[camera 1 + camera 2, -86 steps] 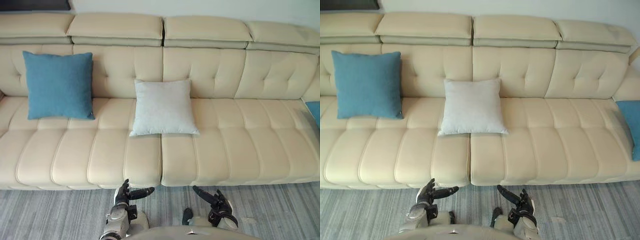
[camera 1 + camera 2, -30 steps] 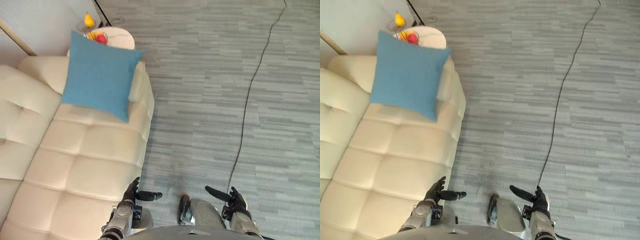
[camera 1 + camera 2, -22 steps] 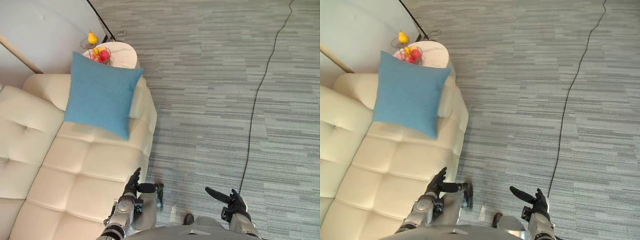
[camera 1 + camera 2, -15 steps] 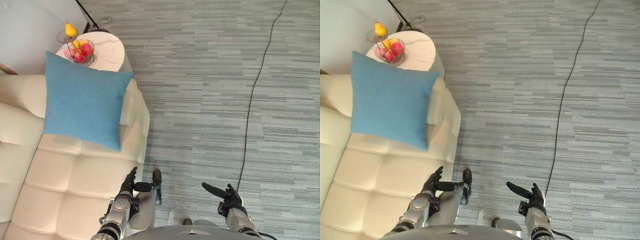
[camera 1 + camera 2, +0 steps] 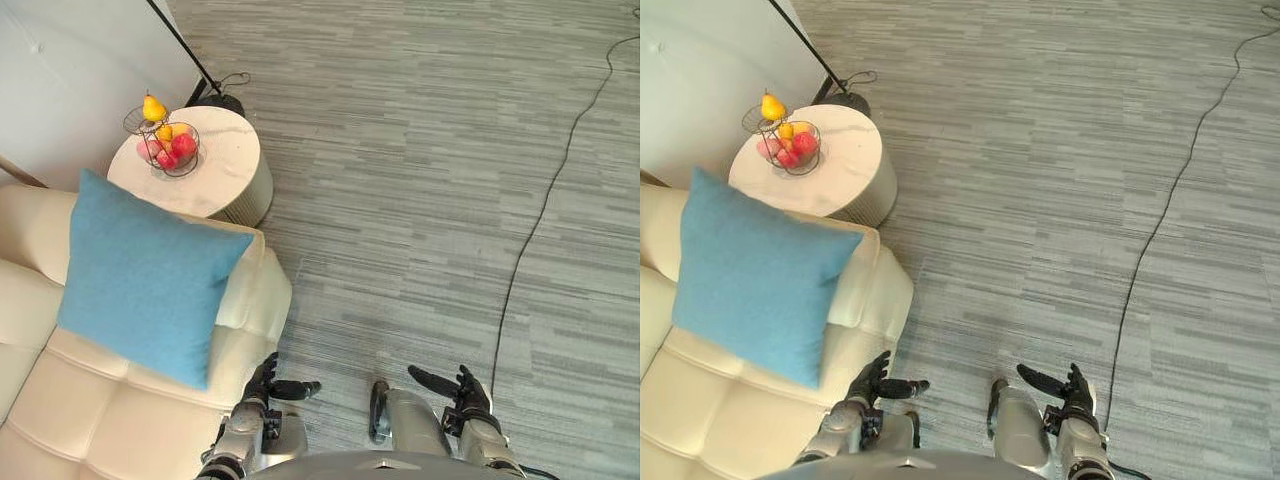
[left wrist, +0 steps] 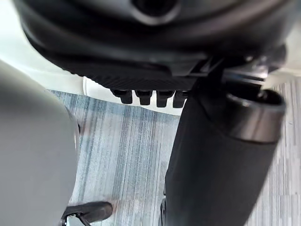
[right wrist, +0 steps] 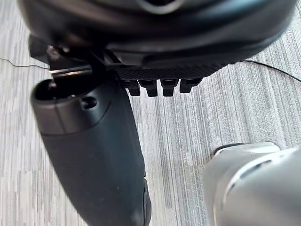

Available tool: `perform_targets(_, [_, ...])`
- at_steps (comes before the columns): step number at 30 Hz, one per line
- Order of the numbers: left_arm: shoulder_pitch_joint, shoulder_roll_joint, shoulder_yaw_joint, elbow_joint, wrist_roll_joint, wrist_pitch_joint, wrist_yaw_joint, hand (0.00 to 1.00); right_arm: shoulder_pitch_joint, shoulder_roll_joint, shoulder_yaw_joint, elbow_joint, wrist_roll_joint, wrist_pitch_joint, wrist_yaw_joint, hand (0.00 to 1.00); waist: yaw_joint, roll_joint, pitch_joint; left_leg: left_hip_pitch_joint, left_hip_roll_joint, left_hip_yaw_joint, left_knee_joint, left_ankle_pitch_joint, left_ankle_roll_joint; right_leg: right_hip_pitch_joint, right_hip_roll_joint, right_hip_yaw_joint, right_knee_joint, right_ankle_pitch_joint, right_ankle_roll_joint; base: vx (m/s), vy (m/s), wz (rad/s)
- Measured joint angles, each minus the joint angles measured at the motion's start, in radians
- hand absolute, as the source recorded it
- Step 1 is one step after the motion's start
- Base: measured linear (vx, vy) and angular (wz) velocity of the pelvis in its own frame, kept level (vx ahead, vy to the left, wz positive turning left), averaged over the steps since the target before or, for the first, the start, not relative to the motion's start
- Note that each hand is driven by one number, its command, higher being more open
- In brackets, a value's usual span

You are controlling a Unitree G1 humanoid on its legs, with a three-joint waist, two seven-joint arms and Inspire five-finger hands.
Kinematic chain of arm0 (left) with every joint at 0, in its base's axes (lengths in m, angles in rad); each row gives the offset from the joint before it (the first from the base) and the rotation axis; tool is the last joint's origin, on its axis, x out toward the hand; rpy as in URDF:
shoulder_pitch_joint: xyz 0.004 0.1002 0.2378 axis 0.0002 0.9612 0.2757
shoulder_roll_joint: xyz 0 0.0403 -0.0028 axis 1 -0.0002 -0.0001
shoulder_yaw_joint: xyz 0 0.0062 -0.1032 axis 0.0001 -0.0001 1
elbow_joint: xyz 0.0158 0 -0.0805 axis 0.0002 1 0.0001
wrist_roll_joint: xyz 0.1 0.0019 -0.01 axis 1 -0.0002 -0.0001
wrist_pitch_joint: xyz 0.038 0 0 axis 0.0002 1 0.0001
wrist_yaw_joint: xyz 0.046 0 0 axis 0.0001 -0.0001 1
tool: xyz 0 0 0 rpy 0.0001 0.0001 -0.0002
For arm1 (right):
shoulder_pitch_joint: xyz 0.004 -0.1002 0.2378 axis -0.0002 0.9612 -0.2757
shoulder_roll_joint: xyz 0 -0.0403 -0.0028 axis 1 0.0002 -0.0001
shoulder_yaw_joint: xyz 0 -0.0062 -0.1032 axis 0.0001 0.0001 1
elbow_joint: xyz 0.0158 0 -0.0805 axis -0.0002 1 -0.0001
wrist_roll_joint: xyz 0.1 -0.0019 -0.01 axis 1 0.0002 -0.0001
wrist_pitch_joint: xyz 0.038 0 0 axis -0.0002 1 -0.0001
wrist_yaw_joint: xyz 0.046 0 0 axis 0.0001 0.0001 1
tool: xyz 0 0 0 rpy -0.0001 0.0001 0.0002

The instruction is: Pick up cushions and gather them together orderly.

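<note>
A blue cushion [image 5: 145,290] leans tilted at the end of the cream sofa [image 5: 60,420], against the armrest; beyond it a round tabletop [image 5: 228,172] carries a wire fruit basket [image 5: 165,142]; the left robot hand [image 5: 264,384] hangs released and empty beside the sofa edge; the right robot hand [image 5: 462,392] is likewise released, over the grey floor [image 5: 420,200].

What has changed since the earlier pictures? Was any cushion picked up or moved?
The camera has turned to the end of the sofa, where a blue cushion leans by a round side table. No cushion was moved or grasped. The left robot hand and right robot hand stay open and empty.
</note>
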Motion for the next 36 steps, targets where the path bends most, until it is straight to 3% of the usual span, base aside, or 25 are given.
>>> perform_targets(2, [0.004, -0.005, 0.012, -0.002, 0.000, -0.005, 0.002, 1.00, 0.036, 0.015, -0.003, -0.005, 0.003, -0.001, 0.000, 1.00, 0.001, -0.016, -0.011, 0.009, 0.005, -0.010, 0.035, 0.003, -0.006, 0.052, 0.000, -0.026, -0.012, -0.032, -0.015, 0.15, -0.142, 0.68])
perform_targets(5, [0.001, -0.026, 0.014, -0.020, 0.000, -0.007, 0.000, 1.00, 0.054, 0.025, -0.014, -0.019, 0.005, -0.004, 0.001, 1.00, 0.001, -0.014, -0.015, -0.093, 0.039, 0.051, 0.250, -0.015, -0.056, 0.136, 0.000, -0.098, -0.082, -0.045, -0.024, 0.13, -0.159, 0.59])
perform_targets(7, [0.000, -0.041, 0.013, -0.024, 0.000, -0.011, -0.004, 1.00, 0.062, 0.035, -0.037, -0.019, 0.017, -0.005, 0.001, 1.00, 0.002, -0.013, -0.016, -0.143, 0.078, 0.178, 0.330, -0.042, -0.030, 0.200, -0.001, -0.141, -0.143, -0.056, -0.042, 0.09, -0.098, 0.65])
perform_targets(9, [0.000, -0.052, 0.006, -0.023, -0.001, -0.011, -0.011, 1.00, 0.065, 0.036, -0.042, -0.019, 0.023, -0.005, 0.002, 1.00, 0.004, -0.003, -0.023, -0.182, 0.073, 0.247, 0.272, -0.035, -0.010, 0.231, -0.016, -0.172, -0.185, -0.064, -0.030, 0.06, 0.002, 0.54])
perform_targets(11, [-0.001, -0.053, 0.000, -0.013, -0.001, -0.012, -0.013, 1.00, 0.064, 0.032, -0.043, -0.015, 0.032, -0.003, 0.003, 1.00, 0.004, 0.016, -0.034, -0.210, 0.057, 0.265, 0.128, 0.034, 0.032, 0.233, -0.025, -0.198, -0.191, -0.078, -0.007, 0.03, 0.098, 0.42])
perform_targets(12, [-0.001, -0.052, -0.001, -0.011, -0.001, -0.012, -0.013, 1.00, 0.064, 0.029, -0.043, -0.012, 0.035, -0.004, 0.003, 1.00, 0.007, 0.019, -0.036, -0.210, 0.055, 0.266, 0.115, 0.082, 0.035, 0.234, -0.028, -0.202, -0.187, -0.083, 0.001, 0.07, 0.123, 0.35])
perform_targets(14, [-0.002, -0.026, -0.003, -0.006, -0.001, -0.012, -0.011, 1.00, 0.062, 0.041, -0.037, -0.001, 0.034, -0.002, 0.004, 1.00, 0.013, -0.003, -0.051, -0.196, 0.022, 0.289, 0.058, 0.108, 0.040, 0.237, -0.060, -0.210, -0.201, -0.085, 0.026, 0.15, 0.141, 0.32])
perform_targets(15, [-0.008, -0.008, -0.006, 0.002, -0.003, -0.012, -0.011, 1.00, 0.054, 0.044, -0.037, 0.017, 0.034, -0.001, 0.006, 1.00, 0.018, -0.011, -0.049, -0.203, 0.019, 0.312, 0.075, 0.099, 0.044, 0.262, -0.065, -0.225, -0.236, -0.070, 0.045, 0.17, 0.131, 0.26])
perform_targets(18, [-0.011, 0.011, -0.007, 0.018, -0.013, -0.011, -0.011, 1.00, 0.055, 0.044, -0.038, 0.030, 0.041, 0.004, 0.005, 1.00, 0.022, -0.021, -0.054, -0.217, 0.016, 0.326, 0.139, 0.058, 0.066, 0.287, -0.073, -0.229, -0.244, -0.074, 0.061, 0.17, 0.137, 0.22])
perform_targets(21, [-0.008, 0.026, 0.000, 0.028, -0.031, -0.008, -0.010, 1.00, 0.055, 0.037, -0.041, 0.050, 0.040, 0.005, 0.006, 1.00, 0.022, -0.034, -0.062, -0.212, -0.018, 0.306, 0.180, -0.001, 0.091, 0.279, -0.125, -0.237, -0.129, -0.107, 0.116, 0.16, 0.128, 0.36])
perform_targets(23, [-0.003, 0.031, 0.000, 0.028, -0.031, -0.008, -0.010, 1.00, 0.057, 0.032, -0.041, 0.051, 0.039, 0.010, 0.006, 1.00, 0.022, -0.047, -0.072, -0.188, -0.062, 0.276, 0.168, -0.009, 0.105, 0.228, -0.187, -0.235, 0.053, -0.113, 0.128, 0.21, 0.124, 0.62])
perform_targets(24, [0.003, 0.038, 0.000, 0.027, -0.031, -0.008, -0.011, 1.00, 0.062, 0.033, -0.041, 0.053, 0.038, 0.011, 0.007, 1.00, 0.021, -0.065, -0.085, -0.175, -0.093, 0.249, 0.165, -0.010, 0.111, 0.192, -0.233, -0.229, 0.172, -0.102, 0.144, 0.25, 0.048, 0.99])
perform_targets(25, [0.013, 0.050, 0.000, 0.028, -0.031, -0.008, -0.010, 1.00, 0.064, 0.039, -0.041, 0.066, 0.038, 0.012, 0.011, 1.00, 0.021, -0.082, -0.097, -0.155, -0.122, 0.201, 0.160, -0.015, 0.119, 0.174, -0.259, -0.213, 0.278, -0.061, 0.136, 0.26, 0.019, 1.05])
perform_targets(26, [0.018, 0.048, 0.000, 0.028, -0.031, -0.007, -0.009, 1.00, 0.062, 0.038, -0.041, 0.073, 0.038, 0.013, 0.013, 1.00, 0.020, -0.082, -0.099, -0.142, -0.126, 0.176, 0.153, -0.018, 0.124, 0.168, -0.259, -0.204, 0.312, -0.054, 0.132, 0.24, -0.045, 1.10])
perform_targets(29, [0.045, 0.052, 0.018, 0.028, -0.041, -0.003, 0.004, 1.00, 0.055, 0.039, -0.028, 0.065, 0.020, 0.008, 0.026, 1.00, 0.019, -0.057, -0.104, -0.081, -0.108, 0.049, 0.096, -0.013, 0.117, 0.106, -0.159, -0.167, 0.312, -0.147, 0.081, 0.19, -0.141, 1.07])
perform_targets(30, [0.043, 0.040, 0.036, 0.028, -0.041, -0.003, 0.006, 1.00, 0.056, 0.039, -0.028, 0.049, 0.021, 0.005, 0.027, 1.00, 0.017, -0.047, -0.098, -0.067, -0.098, 0.003, 0.081, -0.007, 0.106, 0.073, -0.108, -0.123, 0.271, -0.159, 0.066, 0.16, -0.282, 1.40])
perform_targets(31, [0.038, 0.025, 0.053, 0.028, -0.040, -0.003, 0.007, 1.00, 0.062, 0.039, -0.027, 0.022, 0.021, 0.001, 0.026, 1.00, 0.013, -0.040, -0.093, -0.061, -0.089, -0.073, 0.071, -0.002, 0.094, 0.031, -0.044, -0.019, 0.186, -0.161, 0.062, 0.11, -0.274, 1.40])
perform_targets(32, [0.036, 0.019, 0.059, 0.027, -0.040, -0.004, 0.006, 1.00, 0.066, 0.041, -0.027, 0.013, 0.023, -0.001, 0.027, 1.00, 0.011, -0.042, -0.092, -0.063, -0.090, -0.099, 0.071, -0.003, 0.085, 0.018, -0.027, 0.030, 0.145, -0.161, 0.063, 0.10, -0.388, 1.59])
perform_targets(33, [0.027, 0.019, 0.076, 0.024, -0.040, -0.006, 0.003, 1.00, 0.068, 0.044, -0.027, 0.004, 0.022, -0.004, 0.026, 1.00, 0.011, -0.061, -0.089, -0.078, -0.101, -0.150, 0.083, -0.008, 0.067, 0.015, -0.009, 0.138, 0.044, -0.149, 0.081, 0.06, -0.360, 1.76])
perform_targets(34, [0.010, 0.016, 0.090, 0.025, -0.040, -0.006, 0.006, 1.00, 0.076, 0.056, -0.039, 0.003, 0.024, -0.004, 0.027, 1.00, 0.012, -0.077, -0.080, -0.120, -0.096, -0.125, 0.164, -0.035, 0.041, 0.045, 0.000, 0.119, -0.016, -0.071, 0.043, 0.09, -0.408, 1.78])
perform_targets(36, [0.023, 0.006, 0.108, 0.003, -0.039, -0.008, 0.006, 1.00, 0.087, 0.063, -0.048, -0.005, 0.024, -0.001, 0.024, 1.00, 0.042, -0.062, -0.087, -0.128, -0.053, -0.092, 0.163, -0.034, 0.032, 0.064, 0.021, 0.069, -0.025, -0.068, 0.026, 0.13, -0.342, 1.04])
